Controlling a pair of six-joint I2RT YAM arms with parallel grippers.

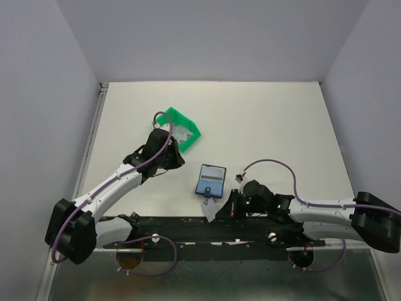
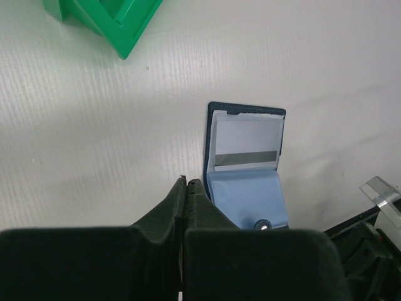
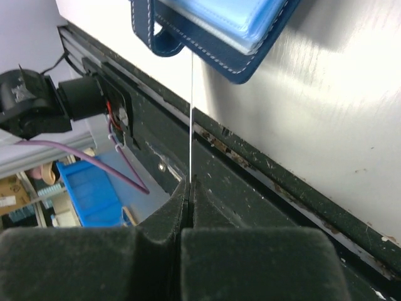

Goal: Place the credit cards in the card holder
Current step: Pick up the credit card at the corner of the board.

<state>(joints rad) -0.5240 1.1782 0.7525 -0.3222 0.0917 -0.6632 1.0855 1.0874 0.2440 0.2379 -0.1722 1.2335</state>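
Top external, navy card holder (image 1: pixel 210 180) open, left end effector (image 2: pixel 187 183) closed, right end effector (image 3: pixel 188 183) pinching card (image 1: pixel 207 210)

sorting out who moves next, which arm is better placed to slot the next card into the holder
Right. The right gripper is shut on a credit card, edge-on, just short of the open card holder. The left gripper is shut with nothing visible in it, over by the green bin.

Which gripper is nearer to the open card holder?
Right. The right gripper, pinching a credit card, sits at the card holder's near edge by its snap tab. The left gripper is farther off, by the green bin.
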